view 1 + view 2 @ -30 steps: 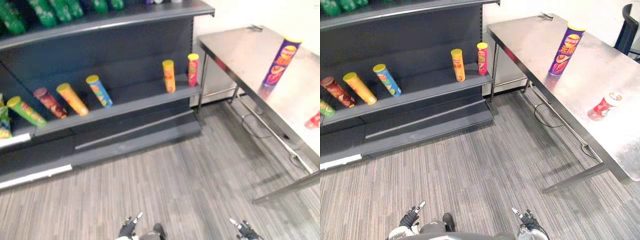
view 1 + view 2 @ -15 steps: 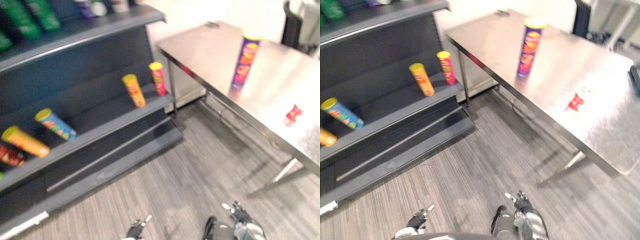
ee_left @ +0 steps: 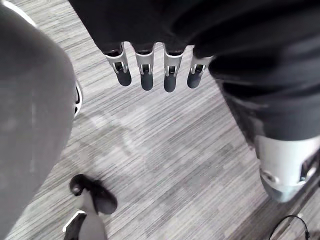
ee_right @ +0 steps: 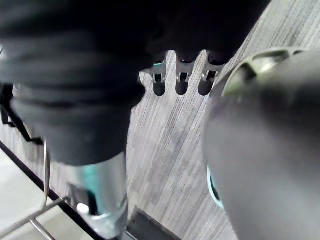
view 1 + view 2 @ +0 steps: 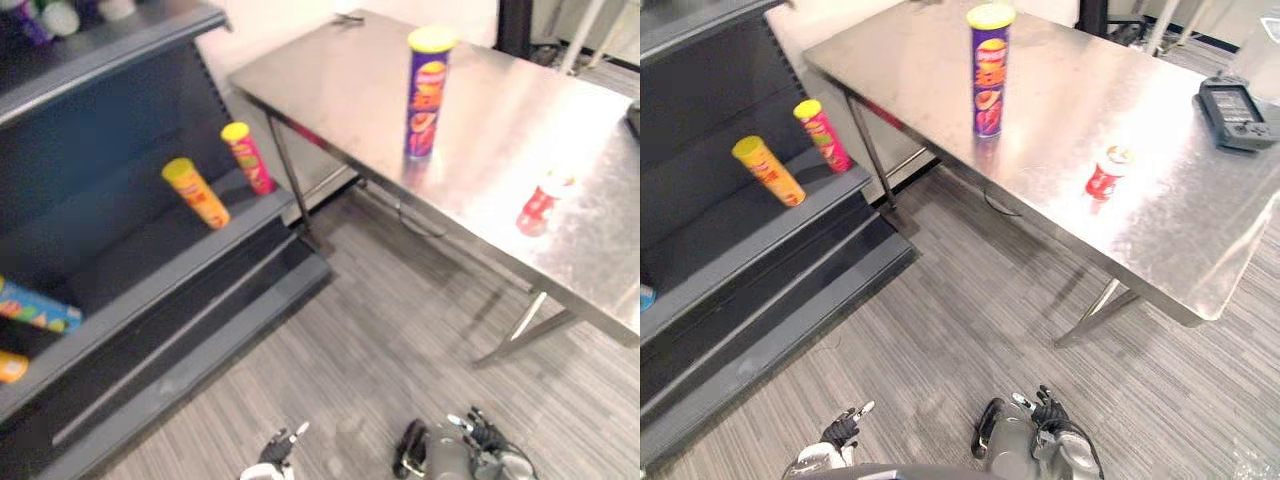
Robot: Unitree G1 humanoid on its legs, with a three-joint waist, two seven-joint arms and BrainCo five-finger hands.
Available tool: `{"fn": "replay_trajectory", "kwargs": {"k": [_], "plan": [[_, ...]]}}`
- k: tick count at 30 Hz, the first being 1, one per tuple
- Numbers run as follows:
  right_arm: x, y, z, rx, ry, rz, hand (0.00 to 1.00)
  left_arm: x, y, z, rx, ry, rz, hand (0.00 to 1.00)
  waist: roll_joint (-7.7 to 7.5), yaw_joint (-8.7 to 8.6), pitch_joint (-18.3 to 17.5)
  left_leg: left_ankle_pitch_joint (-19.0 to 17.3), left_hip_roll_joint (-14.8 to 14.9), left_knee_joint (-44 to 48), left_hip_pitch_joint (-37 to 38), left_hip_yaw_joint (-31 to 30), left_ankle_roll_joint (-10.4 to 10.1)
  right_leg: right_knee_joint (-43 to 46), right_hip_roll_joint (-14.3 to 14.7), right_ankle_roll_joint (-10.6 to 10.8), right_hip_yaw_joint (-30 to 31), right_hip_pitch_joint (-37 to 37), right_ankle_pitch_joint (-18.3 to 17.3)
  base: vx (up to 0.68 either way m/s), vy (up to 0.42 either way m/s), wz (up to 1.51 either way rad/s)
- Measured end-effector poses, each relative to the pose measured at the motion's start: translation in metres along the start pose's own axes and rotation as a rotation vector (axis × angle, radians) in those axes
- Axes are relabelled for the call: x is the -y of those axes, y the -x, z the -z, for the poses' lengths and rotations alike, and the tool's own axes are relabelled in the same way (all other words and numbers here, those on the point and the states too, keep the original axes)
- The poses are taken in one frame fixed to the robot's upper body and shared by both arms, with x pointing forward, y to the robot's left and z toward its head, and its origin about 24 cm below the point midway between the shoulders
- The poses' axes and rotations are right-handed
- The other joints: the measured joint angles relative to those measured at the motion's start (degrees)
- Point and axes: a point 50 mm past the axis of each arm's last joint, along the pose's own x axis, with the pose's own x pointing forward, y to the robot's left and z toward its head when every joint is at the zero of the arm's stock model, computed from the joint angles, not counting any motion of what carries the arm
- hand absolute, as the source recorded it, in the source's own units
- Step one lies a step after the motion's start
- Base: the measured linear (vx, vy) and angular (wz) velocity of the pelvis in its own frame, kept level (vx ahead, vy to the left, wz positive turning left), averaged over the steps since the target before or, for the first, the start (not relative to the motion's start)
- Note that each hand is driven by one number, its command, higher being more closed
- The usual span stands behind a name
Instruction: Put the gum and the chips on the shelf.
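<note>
A tall purple chips can [image 5: 428, 95] with a yellow lid stands upright on the steel table [image 5: 330, 80]. To its right on the same table stands the gum [image 5: 538, 205], a small red bottle with a white cap. The dark shelf [image 5: 150, 270] is at the left. My left hand [image 5: 280, 450] and right hand [image 5: 480, 435] hang low over the carpet, far from the table. Both are empty, with straight fingers [image 3: 145, 70] in the left wrist view and fingers [image 4: 180, 80] in the right wrist view above bare floor.
On the shelf board lean a yellow can [image 5: 195, 192], a pink can [image 5: 248, 157] and a blue one [image 5: 35, 308]. A black device [image 5: 1237, 102] lies at the table's right edge. The table's leg [image 5: 520, 330] slants onto the striped carpet.
The camera has swung right: the table now fills the upper middle and the shelf has slid left. Both hands stay low and empty.
</note>
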Motion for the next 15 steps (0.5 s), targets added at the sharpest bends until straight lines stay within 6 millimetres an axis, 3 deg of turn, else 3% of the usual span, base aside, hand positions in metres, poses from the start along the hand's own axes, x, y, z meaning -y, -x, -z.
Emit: {"fn": "replay_trajectory", "kwargs": {"k": [1, 3, 5, 7, 8, 10, 11, 13, 14, 15], "plan": [[0.005, 0.001, 0.004, -0.016, -0.007, 0.022, 0.00, 0.002, 0.000, 0.000, 0.007, 0.020, -0.003, 0.00, -0.25, 0.25, 0.4, 3.7, 1.1, 7.1, -2.3, -3.8, 0.4, -1.3, 1.3, 0.0, 4.1, 1.4, -0.1, 0.29, 0.025, -1.48], [0.017, 0.004, 0.007, -0.031, -0.039, 0.076, 0.00, 0.005, 0.000, -0.001, 0.024, 0.038, 0.002, 0.00, 0.15, 0.36, 0.6, -2.3, -0.1, 11.7, -5.8, -8.5, -0.8, -3.9, 2.9, -0.3, 9.3, 3.6, -0.2, 0.27, 0.132, -1.53], [0.029, 0.010, 0.017, -0.061, -0.080, 0.136, 0.00, 0.008, 0.000, -0.007, 0.062, 0.052, 0.011, 0.00, -0.18, 0.54, 0.8, -5.3, -1.6, 10.3, -9.0, -10.8, 0.4, -6.1, 4.1, -0.1, 14.3, 6.5, 0.0, 0.29, 0.176, -1.48], [0.038, 0.014, 0.022, -0.070, -0.118, 0.188, 0.00, 0.006, 0.000, -0.011, 0.086, 0.097, 0.002, 0.00, -0.75, 1.32, 1.0, -6.2, -2.4, 4.4, -12.0, -12.8, 0.5, -6.7, 4.7, 0.3, 19.8, 7.9, 0.0, 0.27, 0.271, -1.71], [0.044, 0.016, 0.022, -0.064, -0.151, 0.219, 0.00, 0.004, 0.000, -0.014, 0.102, 0.106, -0.005, 0.00, -1.10, 1.72, 1.2, -5.8, -3.7, -7.6, -13.5, -17.7, 0.2, -7.0, 5.0, 2.4, 25.6, 8.0, -0.2, 0.21, 0.344, -1.77], [0.048, 0.017, 0.022, -0.059, -0.167, 0.234, 0.00, 0.003, 0.000, -0.014, 0.102, 0.111, -0.009, 0.00, -1.12, 1.71, 1.2, -4.2, -5.0, -16.6, -13.7, -22.0, 0.1, -7.0, 4.8, 3.9, 29.0, 8.1, -0.7, 0.20, 0.372, -1.44], [0.052, 0.020, 0.025, -0.066, -0.169, 0.248, 0.00, 0.002, 0.001, -0.013, 0.100, 0.114, -0.012, 0.00, -1.00, 1.63, 1.1, -1.6, -5.7, -24.1, -13.1, -25.7, -0.1, -7.0, 4.7, 5.7, 31.9, 8.1, -1.2, 0.20, 0.425, -1.35], [0.057, 0.025, 0.032, -0.082, -0.178, 0.267, 0.00, 0.001, 0.001, -0.008, 0.079, 0.117, -0.019, 0.00, -0.41, 1.65, 0.6, 4.1, -7.1, -26.5, -12.0, -27.6, -3.0, -8.6, 3.9, 8.5, 35.6, 9.1, -1.5, 0.28, 0.503, -1.15], [0.053, 0.026, 0.038, -0.095, -0.193, 0.264, 0.00, -0.002, 0.001, -0.009, 0.080, 0.112, -0.023, 0.00, -1.33, 1.32, 0.2, 3.3, -7.9, -26.6, -11.3, -26.1, -2.4, -10.3, 2.7, 9.0, 36.3, 10.1, -1.0, 0.31, 0.411, -0.67], [0.046, 0.029, 0.049, -0.121, -0.224, 0.259, 0.00, -0.009, 0.001, -0.009, 0.078, 0.097, -0.040, 0.00, -2.78, 1.20, -0.4, 2.5, -9.0, -27.4, -10.4, -24.1, -2.2, -13.2, 1.3, 9.3, 35.5, 11.2, 1.8, 0.28, 0.325, -0.66]]}}
